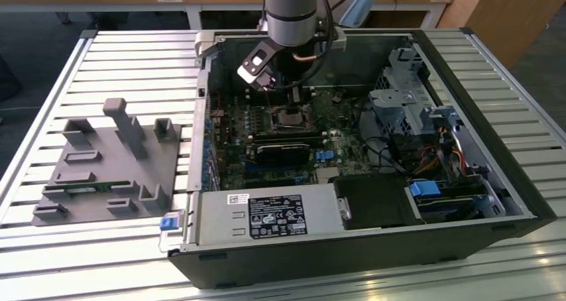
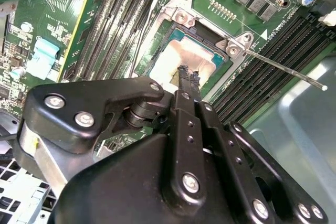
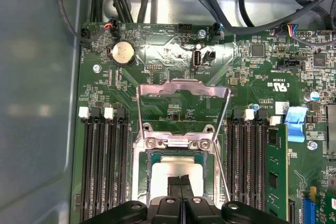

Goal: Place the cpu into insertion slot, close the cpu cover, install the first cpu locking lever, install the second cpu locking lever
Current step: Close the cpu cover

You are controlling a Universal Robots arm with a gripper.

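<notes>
Locate the grey cylindrical robot arm (image 1: 290, 12) in the exterior view, extending down into the open black tower computer case (image 1: 354, 258) laid flat on the silver slatted table (image 1: 132, 62). Find the black 2-finger gripper (image 1: 293, 105) inside the case, low over the green motherboard (image 1: 346, 145). Note the grey moulded fixture block (image 1: 106, 175) on the table at the exterior view's left, close beside the case.

In both wrist views, read the gripper (image 2: 188, 74) as closed: 2 fingers pressed together, a thin seam between, nothing clamped. Contact between fingertips and chip: not determinable.

Find the small flat square silver-grey cpu (image 3: 160, 174) seated flat in the square insertion slot with silver metal rim (image 3: 140, 174), directly beneath the fingertips. In the first wrist view, identify the thin square silver metal cpu cover (image 3: 184, 84) as open: hinged up off the insertion slot, with green board visible through its window. In the second wrist view, trace 1 thin silver rod-shaped locking lever (image 2: 286, 71) from the slot's corner bracket outward across the long black memory slots (image 2: 273, 45). Note the round silver coin battery (image 3: 122, 52) beyond the cpu cover, on the motherboard.
</notes>
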